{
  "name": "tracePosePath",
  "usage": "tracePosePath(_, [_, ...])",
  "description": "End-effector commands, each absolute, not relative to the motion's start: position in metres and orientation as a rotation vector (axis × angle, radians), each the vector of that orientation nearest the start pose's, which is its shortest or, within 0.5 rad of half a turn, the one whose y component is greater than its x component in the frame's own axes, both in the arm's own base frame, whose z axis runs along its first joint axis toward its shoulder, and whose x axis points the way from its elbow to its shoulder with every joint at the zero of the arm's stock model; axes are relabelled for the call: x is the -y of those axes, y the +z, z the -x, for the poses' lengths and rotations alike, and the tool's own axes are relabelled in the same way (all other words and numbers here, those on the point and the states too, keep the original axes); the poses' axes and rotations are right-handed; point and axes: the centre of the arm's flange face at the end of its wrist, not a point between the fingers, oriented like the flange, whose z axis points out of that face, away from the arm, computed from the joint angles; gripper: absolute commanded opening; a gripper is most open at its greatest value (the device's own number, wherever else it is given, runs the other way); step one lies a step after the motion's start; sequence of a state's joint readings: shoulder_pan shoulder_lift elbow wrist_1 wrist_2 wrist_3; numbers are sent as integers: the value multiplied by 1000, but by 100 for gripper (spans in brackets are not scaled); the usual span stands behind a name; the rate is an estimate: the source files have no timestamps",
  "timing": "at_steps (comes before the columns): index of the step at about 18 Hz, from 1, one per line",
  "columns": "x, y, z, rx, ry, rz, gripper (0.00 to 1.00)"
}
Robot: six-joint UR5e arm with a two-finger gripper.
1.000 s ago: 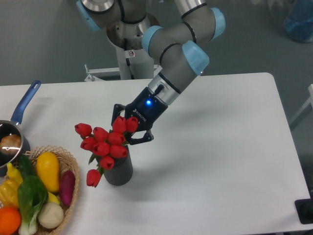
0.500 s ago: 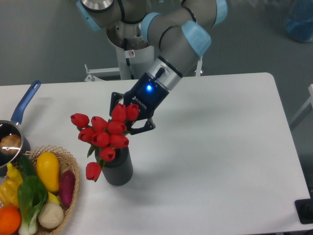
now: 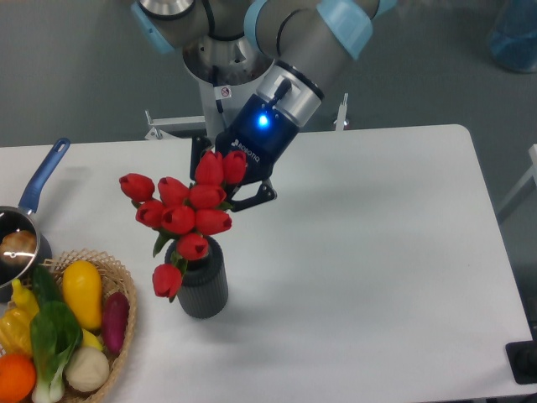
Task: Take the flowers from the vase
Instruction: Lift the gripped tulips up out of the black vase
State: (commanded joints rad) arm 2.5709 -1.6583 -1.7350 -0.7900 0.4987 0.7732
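Observation:
A bunch of red tulip flowers [image 3: 186, 210] stands up out of the dark grey ribbed vase [image 3: 202, 285] at the front left of the white table. The stems still reach into the vase's mouth, and one bud droops beside the vase at lower left. My gripper [image 3: 225, 180] is at the top right of the bunch, its dark fingers [image 3: 256, 195] closed around the stems behind the blooms. The fingertips are partly hidden behind the buds.
A wicker basket [image 3: 127, 312] of colourful vegetables sits at the front left corner. A blue-handled saucepan [image 3: 25, 222] is at the left edge. The arm's base stands behind the table's far edge.
The gripper has risen and shifted slightly back, lifting the bunch higher out of the vase. The vase has stayed in place.

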Motion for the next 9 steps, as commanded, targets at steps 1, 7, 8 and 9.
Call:
tracePosePath(1, [-469,501,324,-91,-334,1998,8])
tracePosePath(7, [-458,528,327,-60,-352,1943,8])
tracePosePath(8, [-455,531,328,-61,-360,1927,8])
tracePosePath(9, [-452,532,332,-52,-366,1915,8])
